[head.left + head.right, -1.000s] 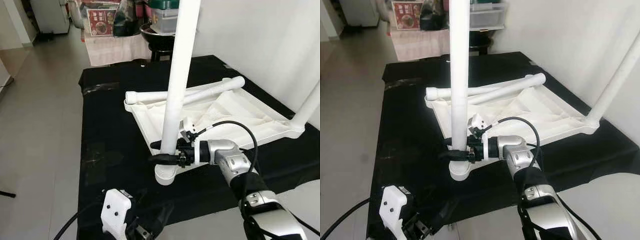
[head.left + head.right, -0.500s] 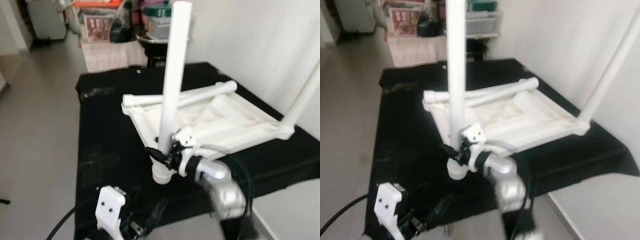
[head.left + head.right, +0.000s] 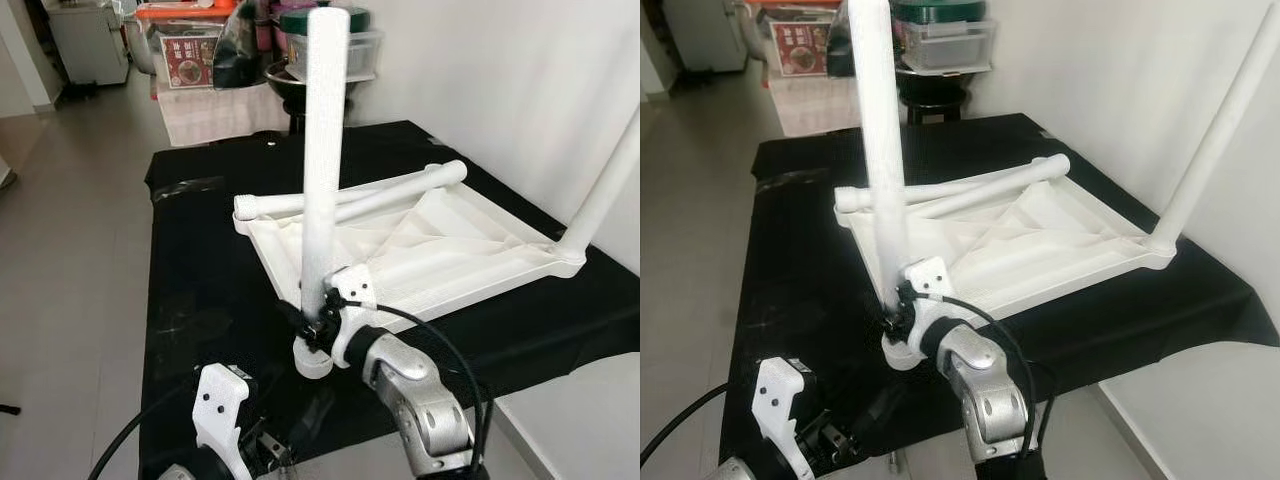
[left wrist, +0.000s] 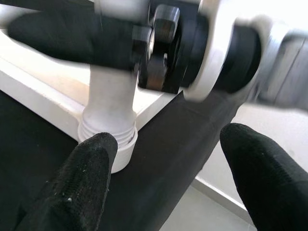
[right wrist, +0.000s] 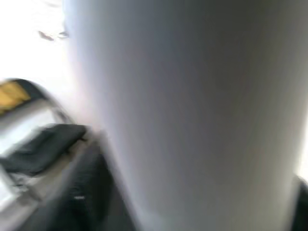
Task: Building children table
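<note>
An upturned white tabletop (image 3: 450, 245) lies on a black-covered table (image 3: 205, 270). One white leg (image 3: 322, 160) stands upright in the tabletop's near corner socket (image 3: 312, 360). My right gripper (image 3: 312, 325) is shut on that leg just above the socket. The right wrist view has the leg (image 5: 192, 120) close up and blurred. A second leg (image 3: 605, 190) stands at the far right corner. A third leg (image 3: 350, 197) lies across the tabletop. My left gripper (image 4: 166, 144) hangs open low at the table's near edge, facing the socket's ribbed collar (image 4: 108, 137).
A white wall runs along the right side of the table. Behind the table stand storage boxes (image 3: 345, 40), a dark bowl and a cloth-covered stand (image 3: 215, 105). Grey tiled floor (image 3: 70, 250) lies to the left.
The camera has shifted and pulled back, so the leg's top now shows. My right arm has swung from the right side to the near side of the leg, still gripping it.
</note>
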Controlling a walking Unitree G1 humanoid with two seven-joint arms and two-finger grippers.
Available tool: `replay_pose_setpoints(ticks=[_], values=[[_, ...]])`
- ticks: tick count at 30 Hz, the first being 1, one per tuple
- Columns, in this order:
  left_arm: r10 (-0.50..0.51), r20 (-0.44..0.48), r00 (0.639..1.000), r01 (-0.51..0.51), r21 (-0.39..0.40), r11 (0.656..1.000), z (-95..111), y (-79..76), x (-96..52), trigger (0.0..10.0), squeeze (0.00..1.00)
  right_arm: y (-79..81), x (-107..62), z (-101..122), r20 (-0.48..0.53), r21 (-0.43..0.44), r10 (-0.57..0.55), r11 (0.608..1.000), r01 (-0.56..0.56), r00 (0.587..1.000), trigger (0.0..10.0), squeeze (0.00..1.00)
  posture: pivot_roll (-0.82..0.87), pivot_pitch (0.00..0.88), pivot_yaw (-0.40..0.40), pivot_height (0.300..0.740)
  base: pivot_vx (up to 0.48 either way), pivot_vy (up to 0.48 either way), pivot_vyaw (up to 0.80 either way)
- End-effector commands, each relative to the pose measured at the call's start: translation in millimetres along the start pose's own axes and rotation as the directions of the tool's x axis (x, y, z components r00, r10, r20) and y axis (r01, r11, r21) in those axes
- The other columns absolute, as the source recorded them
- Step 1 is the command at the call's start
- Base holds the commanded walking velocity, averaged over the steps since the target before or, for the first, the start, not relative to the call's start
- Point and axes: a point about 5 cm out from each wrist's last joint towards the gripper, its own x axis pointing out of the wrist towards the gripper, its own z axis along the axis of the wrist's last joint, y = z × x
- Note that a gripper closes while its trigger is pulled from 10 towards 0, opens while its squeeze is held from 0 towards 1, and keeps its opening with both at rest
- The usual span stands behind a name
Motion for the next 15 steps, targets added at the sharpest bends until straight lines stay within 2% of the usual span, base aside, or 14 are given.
replay_pose_setpoints(ticks=[1, 2, 3, 4, 6, 7, 8, 10, 12, 14, 15], values=[[0.011, -0.019, 1.0, -0.011, -0.013, 1.0, -4.8, 1.2, 0.1, 10.0, 0.0, 3.1, 3.6, 7.9, 0.018, 0.024, 0.135, 0.99, -0.136, 0.991, 10.0, 1.0, 0.03, 0.066, -0.047, 0.74, 0.0, 0.0, 0.0], [0.01, -0.018, 1.0, -0.011, -0.014, 1.0, -4.8, 1.2, 0.4, 10.0, 0.0, -1.8, 3.3, 9.1, 0.016, 0.032, 0.162, 0.986, -0.162, 0.987, 10.0, 1.0, 0.03, 0.066, -0.047, 0.74, 0.0, 0.0, 0.0], [0.007, -0.016, 1.0, -0.008, -0.015, 1.0, -4.8, 0.5, 1.2, 10.0, 0.0, -8.5, 2.2, 8.2, -0.007, -0.007, 0.209, 0.978, -0.209, 0.978, 10.0, 1.0, 0.04, 0.062, -0.05, 0.74, 0.0, 0.0, 0.0], [0.005, -0.016, 1.0, -0.005, -0.015, 1.0, -4.9, 0.0, 1.8, 10.0, 0.0, -13.1, 0.3, 6.5, -0.039, -0.041, 0.265, 0.963, -0.266, 0.963, 10.0, 0.87, 0.04, 0.062, -0.05, 0.74, 0.0, 0.0, 0.0], [0.003, -0.016, 1.0, -0.003, -0.015, 1.0, -4.9, -0.4, 2.1, 10.0, 0.0, -15.1, -1.2, 5.0, -0.064, -0.063, 0.301, 0.95, -0.305, 0.952, 10.0, 0.87, 0.04, 0.062, -0.05, 0.74, 0.0, 0.0, 0.0], [0.002, -0.015, 1.0, -0.002, -0.015, 1.0, -4.9, -0.9, 2.0, 10.0, 0.0, -16.6, -3.4, 4.0, -0.088, -0.083, 0.345, 0.932, -0.352, 0.935, 10.0, 0.07, 0.04, 0.066, -0.051, 0.74, 0.0, 0.0, 0.0], [0.001, -0.016, 1.0, -0.001, -0.016, 1.0, -5.0, -2.2, 1.7, 10.0, 0.0, -22.4, -6.8, 4.9, -0.124, -0.087, 0.401, 0.907, -0.413, 0.908, 10.0, 0.0, 0.04, 0.07, -0.054, 0.74, 0.0, 0.0, 0.0], [-0.002, -0.016, 1.0, 0.002, -0.018, 1.0, -4.8, -5.2, 1.0, 10.0, 0.0, -36.5, -12.5, 11.0, -0.177, -0.088, 0.474, 0.865, -0.493, 0.863, 10.0, 0.0, 0.05, 0.077, -0.059, 0.74, 0.0, 0.0, 0.0], [-0.003, -0.016, 1.0, 0.003, -0.019, 1.0, -4.7, -6.5, 0.7, 10.0, 0.0, -45.3, -14.1, 15.4, -0.198, -0.073, 0.491, 0.856, -0.512, 0.849, 10.0, 0.0, 0.05, 0.077, -0.059, 0.74, 0.0, 0.0, 0.0], [-0.003, -0.016, 1.0, 0.003, -0.019, 1.0, -4.7, -6.6, 0.6, 10.0, 0.0, -46.7, -14.1, 16.1, -0.2, -0.068, 0.493, 0.855, -0.514, 0.846, 10.0, 0.0, 0.05, 0.077, -0.059, 0.74, 0.0, 0.0, 0.0], [-0.004, -0.017, 1.0, 0.004, -0.019, 1.0, -4.5, -8.5, -0.5, 10.0, 0.0, -52.6, -13.6, 18.3, -0.222, -0.064, 0.513, 0.841, -0.538, 0.829, 10.0, 0.0, 0.05, 0.092, -0.06, 0.74, 0.0, 0.0, 0.0]])
